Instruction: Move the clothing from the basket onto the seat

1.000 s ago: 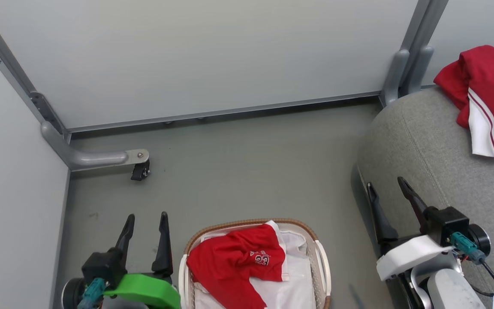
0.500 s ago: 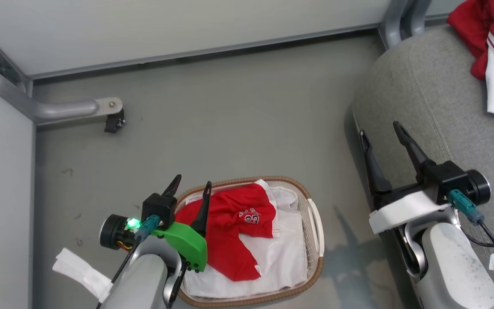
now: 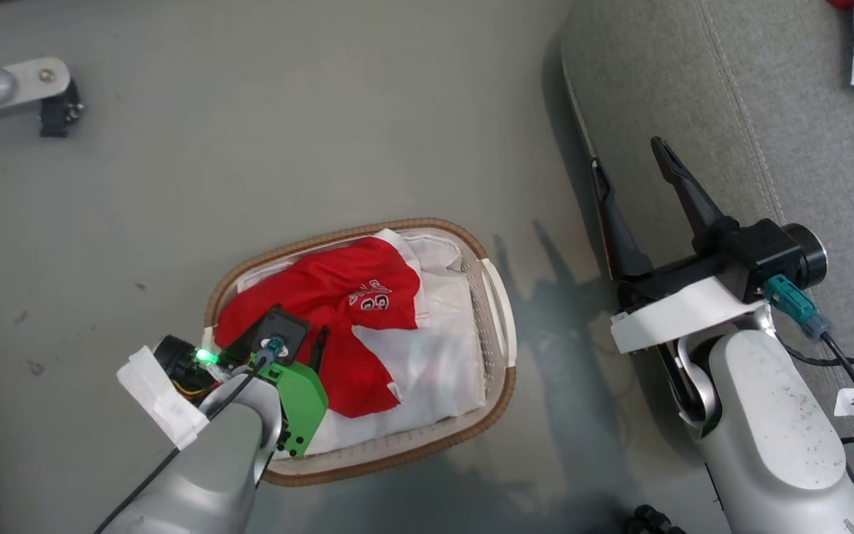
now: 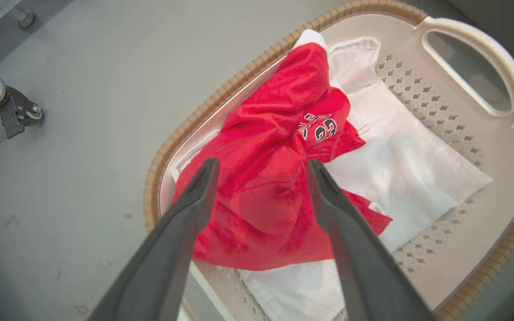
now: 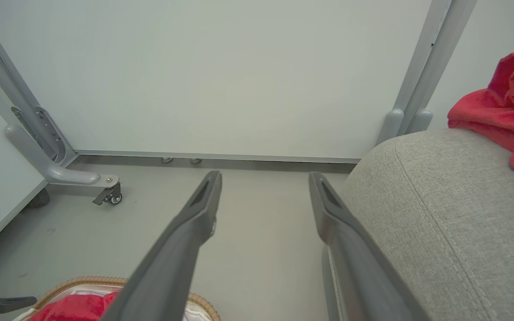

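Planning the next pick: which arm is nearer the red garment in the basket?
Left. The left arm holds its jaws open above the garment in the basket; the right arm is off to the side, by the seat, jaws open.

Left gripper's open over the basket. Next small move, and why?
Probably lower the left gripper a little and close on the red garment: its open fingers flank a raised fold without visibly pinching it. That garment lies in the basket, not yet on the seat.
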Controlling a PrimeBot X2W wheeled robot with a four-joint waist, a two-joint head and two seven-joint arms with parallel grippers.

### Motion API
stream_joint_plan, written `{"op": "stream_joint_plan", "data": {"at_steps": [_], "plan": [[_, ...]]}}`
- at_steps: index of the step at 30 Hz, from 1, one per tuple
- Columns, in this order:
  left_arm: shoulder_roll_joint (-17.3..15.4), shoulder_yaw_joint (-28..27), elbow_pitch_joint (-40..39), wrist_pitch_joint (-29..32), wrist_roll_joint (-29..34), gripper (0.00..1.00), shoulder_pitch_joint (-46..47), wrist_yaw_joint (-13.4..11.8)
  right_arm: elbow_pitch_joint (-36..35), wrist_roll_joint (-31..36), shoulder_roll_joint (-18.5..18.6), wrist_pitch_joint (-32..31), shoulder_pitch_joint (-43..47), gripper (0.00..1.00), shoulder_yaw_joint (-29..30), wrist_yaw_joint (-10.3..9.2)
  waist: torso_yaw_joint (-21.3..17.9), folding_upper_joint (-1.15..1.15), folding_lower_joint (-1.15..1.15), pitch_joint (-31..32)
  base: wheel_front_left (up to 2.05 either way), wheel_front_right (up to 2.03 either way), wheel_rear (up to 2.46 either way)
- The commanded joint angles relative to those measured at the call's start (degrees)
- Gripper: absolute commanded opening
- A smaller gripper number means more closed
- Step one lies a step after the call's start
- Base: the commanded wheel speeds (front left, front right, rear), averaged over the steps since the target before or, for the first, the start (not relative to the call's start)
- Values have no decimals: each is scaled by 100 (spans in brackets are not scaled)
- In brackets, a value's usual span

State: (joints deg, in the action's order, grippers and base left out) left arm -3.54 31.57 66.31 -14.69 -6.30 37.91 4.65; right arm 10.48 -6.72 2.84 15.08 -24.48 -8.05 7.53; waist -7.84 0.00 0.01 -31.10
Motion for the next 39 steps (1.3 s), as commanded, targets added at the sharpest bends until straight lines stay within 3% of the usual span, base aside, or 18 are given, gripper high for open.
{"op": "stream_joint_plan", "data": {"at_steps": [1,14,20,21,22,24,32,39], "plan": [[-94,9,103,-17,50,100,182,-59,-23,-51,10,14,-92,100,-33,-8,-601,0,-1,-633,0,0,0],[-406,241,634,94,196,100,514,-302,-62,-406,10,14,-256,100,-402,-8,-1007,0,-1,-1057,0,0,0],[-570,386,719,452,273,100,603,-580,-50,-576,13,14,-337,100,-662,-8,-1160,0,-1,-1206,0,0,0],[-577,369,724,497,237,76,614,-602,-43,-589,12,14,-334,100,-682,-8,-1168,0,-1,-1210,0,0,0],[-575,356,727,517,214,45,616,-621,-40,-605,11,14,-334,100,-696,-8,-1176,0,-1,-1212,0,0,0],[-566,340,731,557,165,0,612,-630,-39,-625,12,14,-343,100,-723,-8,-1191,0,-1,-1207,0,0,0],[-414,401,742,440,75,0,363,-533,71,-598,12,14,-232,100,-709,-8,-1131,0,-1,-966,0,0,0],[-166,483,646,99,-25,0,99,-338,238,-282,14,14,-13,100,-518,-8,-834,0,-1,-448,0,0,0]]}}
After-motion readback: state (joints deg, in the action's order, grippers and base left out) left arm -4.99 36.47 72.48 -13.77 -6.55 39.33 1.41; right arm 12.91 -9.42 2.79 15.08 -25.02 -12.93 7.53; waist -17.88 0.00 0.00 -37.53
